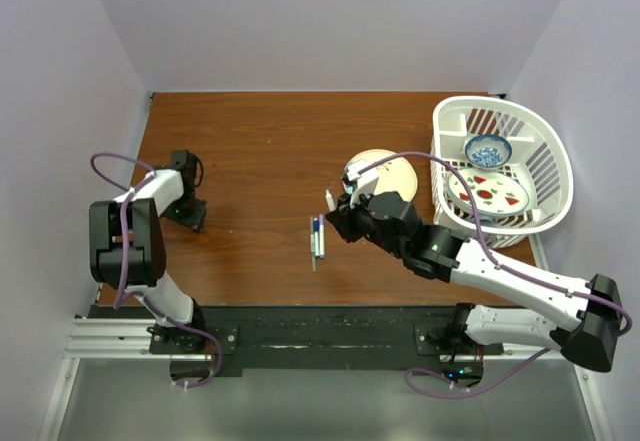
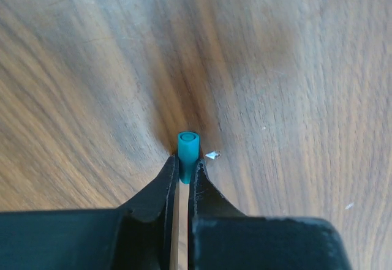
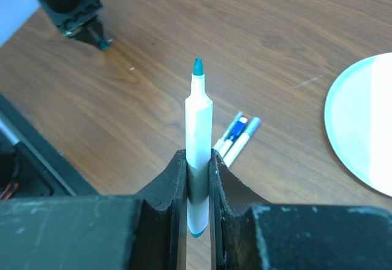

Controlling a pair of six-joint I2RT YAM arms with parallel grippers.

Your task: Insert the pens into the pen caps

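Observation:
My left gripper (image 2: 184, 165) is shut on a small green pen cap (image 2: 188, 149), which stands with its open end facing the camera, just above the wooden table (image 2: 294, 86). In the top view this gripper (image 1: 193, 221) sits at the table's left. My right gripper (image 3: 198, 160) is shut on a white pen (image 3: 198, 123) with its green tip pointing away from the wrist. From above, that gripper (image 1: 337, 217) is near the table's middle. Three more pens (image 3: 236, 134) lie side by side on the wood, with blue at their ends (image 1: 317, 236).
A pale round plate (image 1: 388, 169) lies behind my right gripper and shows at the right edge of the right wrist view (image 3: 361, 129). A white basket (image 1: 545, 151) with a blue bowl and a patterned plate stands at the back right. A tiny white speck (image 2: 212, 155) lies beside the cap.

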